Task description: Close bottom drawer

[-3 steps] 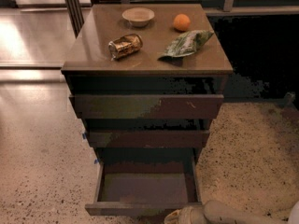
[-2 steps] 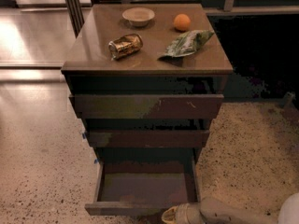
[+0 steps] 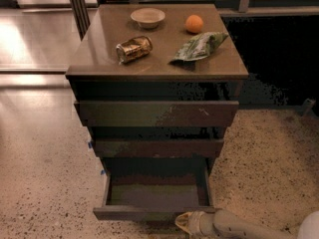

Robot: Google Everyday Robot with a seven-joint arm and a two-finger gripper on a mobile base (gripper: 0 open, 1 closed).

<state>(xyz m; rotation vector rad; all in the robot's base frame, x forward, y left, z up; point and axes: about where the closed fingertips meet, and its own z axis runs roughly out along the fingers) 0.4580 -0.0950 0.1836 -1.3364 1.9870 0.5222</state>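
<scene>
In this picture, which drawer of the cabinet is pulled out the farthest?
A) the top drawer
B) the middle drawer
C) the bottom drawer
C: the bottom drawer stands open so that its grey-brown floor shows, and the gripper is low at its front panel, toward the right.

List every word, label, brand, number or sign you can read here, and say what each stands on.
None can be read.
Can, lying on the cabinet top: print cannot be made out.
Green bag: print cannot be made out.
Bottom drawer, open, and the hand low in front of it: no markings seen.
</scene>
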